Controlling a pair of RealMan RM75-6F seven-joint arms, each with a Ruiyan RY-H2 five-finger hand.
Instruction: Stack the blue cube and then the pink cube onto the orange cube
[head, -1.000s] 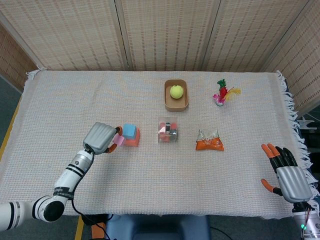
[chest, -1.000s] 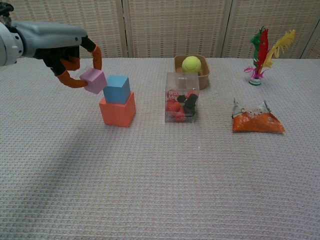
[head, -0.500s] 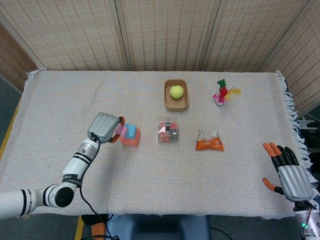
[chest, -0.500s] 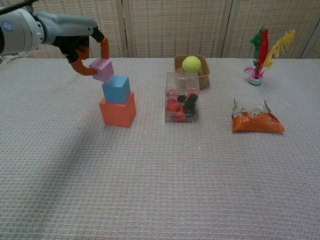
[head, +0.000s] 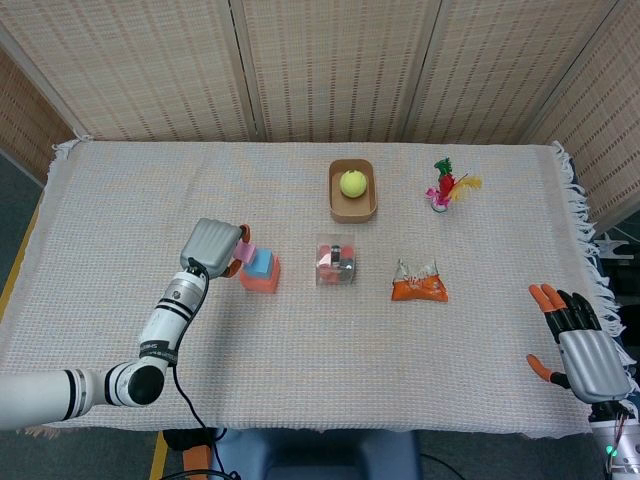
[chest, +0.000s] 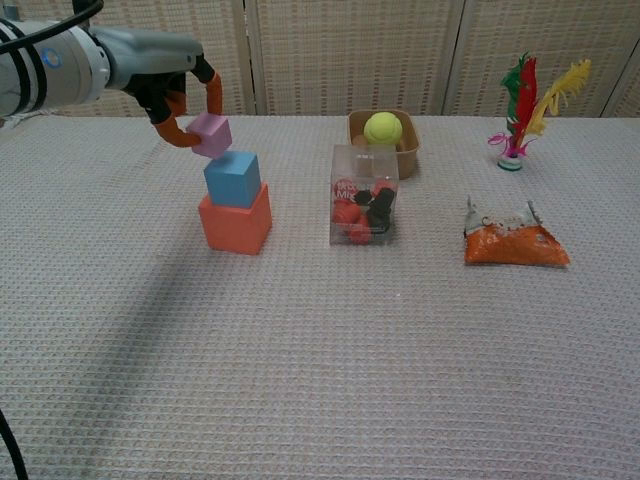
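Chest view shows the left hand (chest: 175, 95) pinching the pink cube (chest: 211, 136) in its fingers, tilted, just above the blue cube (chest: 232, 179) on the orange cube (chest: 235, 222). It should turn it flat, center it, then let go softly.

**Matt cubes on coarse woven cloth**

The tablecloth (chest: 300, 380) is a rough, open-weave fabric with fringed ends. The orange cube (chest: 235, 222), blue cube (chest: 232, 179) and pink cube (chest: 212, 135) look matt and smooth, like foam or painted wood. The left hand (chest: 170, 90) has a smooth grey plastic shell and orange rubbery fingertips (chest: 213, 95). The clear box (chest: 364, 195) is glossy transparent plastic. The orange packet (chest: 515, 242) is crinkled shiny foil. The screens (head: 330, 60) behind look like woven reed.
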